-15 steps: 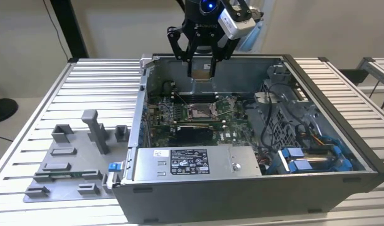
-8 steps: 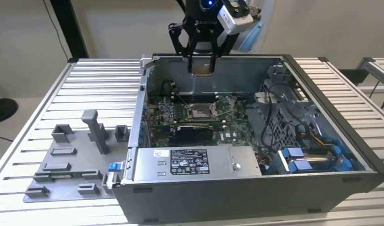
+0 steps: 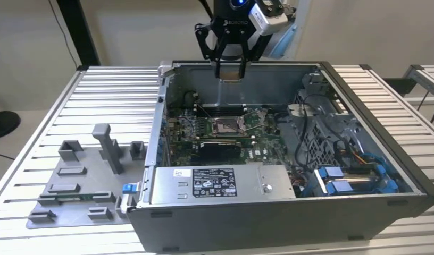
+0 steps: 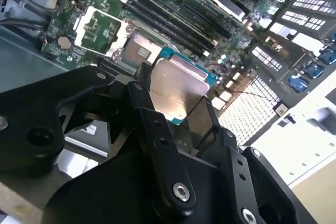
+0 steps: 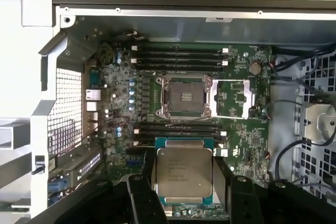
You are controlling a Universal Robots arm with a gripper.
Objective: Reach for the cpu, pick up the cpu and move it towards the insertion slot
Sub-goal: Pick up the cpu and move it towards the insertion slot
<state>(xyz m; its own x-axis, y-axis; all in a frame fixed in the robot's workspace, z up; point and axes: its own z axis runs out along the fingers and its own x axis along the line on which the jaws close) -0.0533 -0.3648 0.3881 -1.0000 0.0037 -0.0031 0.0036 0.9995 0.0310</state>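
Exterior view: high, angled down into the open computer case (image 3: 288,212). Both wrist views: close above the motherboard (image 5: 241,129), sharing its open socket (image 5: 184,97).

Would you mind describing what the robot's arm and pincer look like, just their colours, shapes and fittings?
The pincer is matte black, with angular linkage arms carrying silver screws and round pivot holes, plain in the second wrist view. In the exterior view, a pale grey camera block sits beside the black wrist, which bears a blue ring light, and a dark cable runs up from it.

Gripper (image 3: 231,74) above the open computer case (image 3: 359,133) (lid off) — motherboard (image 3: 224,130) below.
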